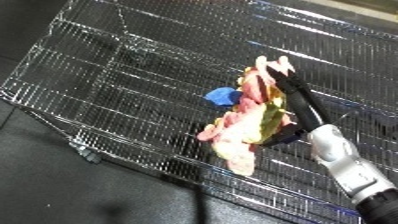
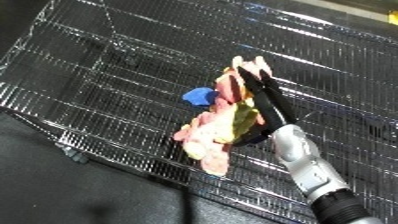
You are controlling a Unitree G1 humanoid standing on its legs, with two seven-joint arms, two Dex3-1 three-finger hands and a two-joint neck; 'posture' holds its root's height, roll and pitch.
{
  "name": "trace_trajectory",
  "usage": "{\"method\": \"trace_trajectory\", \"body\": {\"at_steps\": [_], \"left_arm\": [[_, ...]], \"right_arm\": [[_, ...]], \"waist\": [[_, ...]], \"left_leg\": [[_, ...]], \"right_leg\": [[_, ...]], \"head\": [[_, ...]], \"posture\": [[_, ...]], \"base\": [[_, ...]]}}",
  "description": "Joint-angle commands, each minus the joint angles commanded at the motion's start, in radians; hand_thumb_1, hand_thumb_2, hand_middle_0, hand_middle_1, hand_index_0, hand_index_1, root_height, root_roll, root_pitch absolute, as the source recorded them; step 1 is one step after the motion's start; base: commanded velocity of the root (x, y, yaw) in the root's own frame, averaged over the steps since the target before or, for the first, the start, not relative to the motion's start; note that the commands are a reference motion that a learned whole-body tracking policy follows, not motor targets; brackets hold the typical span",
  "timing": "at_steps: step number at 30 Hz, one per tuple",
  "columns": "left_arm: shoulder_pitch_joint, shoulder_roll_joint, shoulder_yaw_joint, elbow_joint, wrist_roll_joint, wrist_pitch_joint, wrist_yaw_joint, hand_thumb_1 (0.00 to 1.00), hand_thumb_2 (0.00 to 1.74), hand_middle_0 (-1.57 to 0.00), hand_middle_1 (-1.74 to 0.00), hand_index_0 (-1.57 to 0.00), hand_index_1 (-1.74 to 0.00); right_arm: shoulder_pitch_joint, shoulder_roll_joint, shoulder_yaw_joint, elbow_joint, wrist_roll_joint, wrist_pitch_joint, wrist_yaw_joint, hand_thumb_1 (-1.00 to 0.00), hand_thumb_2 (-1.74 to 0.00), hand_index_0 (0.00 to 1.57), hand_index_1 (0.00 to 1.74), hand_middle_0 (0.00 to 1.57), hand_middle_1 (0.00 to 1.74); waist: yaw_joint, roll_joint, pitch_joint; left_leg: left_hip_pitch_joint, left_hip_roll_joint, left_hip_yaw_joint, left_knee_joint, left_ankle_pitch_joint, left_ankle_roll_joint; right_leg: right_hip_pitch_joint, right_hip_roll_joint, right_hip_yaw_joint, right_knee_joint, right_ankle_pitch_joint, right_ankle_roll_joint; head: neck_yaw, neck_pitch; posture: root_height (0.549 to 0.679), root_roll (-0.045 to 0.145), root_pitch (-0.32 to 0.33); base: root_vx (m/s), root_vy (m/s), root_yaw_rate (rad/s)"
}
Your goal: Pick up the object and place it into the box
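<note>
A soft pink and yellow object [image 1: 238, 129] with a blue part [image 1: 222, 96] hangs over the wire mesh bin [image 1: 115, 60]. My right hand [image 1: 302, 105] comes in from the lower right on its white and silver forearm [image 1: 342, 160]. Its black fingers run along the object's right side up to the pink top, and the thumb side tucks in under the yellow part, so the object is pinched in the hand. The object's lower pink end dangles near the bin's near rim [image 2: 133, 167]. My left hand shows in neither view.
The bin's wire walls and floor fill most of both views, tilted from upper left to lower right. A small grey fitting [image 1: 86, 151] sits at the bin's lower left corner. Dark floor [image 1: 80, 195] lies below and left of the bin.
</note>
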Motion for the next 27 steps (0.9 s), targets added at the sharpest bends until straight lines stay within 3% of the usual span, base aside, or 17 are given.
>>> {"method": "trace_trajectory", "body": {"at_steps": [4, 10, 19, 27], "left_arm": [[-0.003, 0.000, -0.012, -0.006, -0.001, -0.004, -0.003, 1.00, 1.74, -1.57, -1.74, -1.57, -1.74], [-0.011, -0.008, -0.015, -0.010, 0.004, -0.007, 0.004, 1.00, 1.74, -1.57, -1.74, -1.57, -1.74], [-0.019, -0.027, 0.007, -0.005, 0.014, -0.006, 0.021, 1.00, 1.74, -1.57, -1.74, -1.57, -1.74], [-0.021, -0.024, 0.014, 0.002, -0.014, -0.009, 0.010, 1.00, 1.74, -1.57, -1.74, -1.57, -1.74]], "right_arm": [[-0.034, 0.026, 0.042, 0.101, -0.056, 0.019, 0.016, 0.00, 0.00, 0.00, 0.00, 0.00, 0.00], [-0.041, 0.081, 0.058, 0.185, -0.081, 0.033, 0.031, 0.00, 0.00, 0.00, 0.00, 0.00, 0.00], [-0.019, 0.162, 0.044, 0.212, -0.052, 0.045, 0.053, -0.45, -0.78, 0.71, 0.78, 0.71, 0.78], [-0.013, 0.142, 0.028, 0.206, -0.034, 0.049, 0.053, -0.85, -1.48, 1.33, 1.48, 1.33, 1.48]], "waist": [[0.010, 0.006, 0.000], [0.016, 0.010, 0.000], [-0.001, 0.002, 0.000], [-0.008, -0.001, 0.000]], "left_leg": [[-0.014, -0.003, -0.005, 0.007, -0.002, 0.0008], [-0.009, 0.000, -0.003, 0.002, -0.004, 0.0014], [0.016, 0.014, 0.011, -0.020, -0.003, -0.0009], [0.036, 0.017, 0.015, -0.031, 0.000, -0.0040]], "right_leg": [[-0.011, 0.0002, -0.002, 0.004, 0.001, -0.0009], [-0.004, -0.0014, -0.004, 0.003, -0.005, -0.0019], [0.013, 0.0019, -0.002, -0.010, -0.013, -0.0045], [0.027, 0.0032, -0.001, -0.010, -0.023, -0.0041]], "head": [[0.014, 0.003], [0.013, 0.004], [-0.023, 0.007], [-0.005, 0.000]], "posture": [[0.609, 0.018, -0.077], [0.610, 0.017, -0.075], [0.613, 0.019, -0.075], [0.613, 0.021, -0.084]], "base": [[0.004, 0.005, 0.029], [0.011, 0.010, -0.001], [0.005, 0.008, -0.048], [-0.001, -0.009, -0.022]]}}
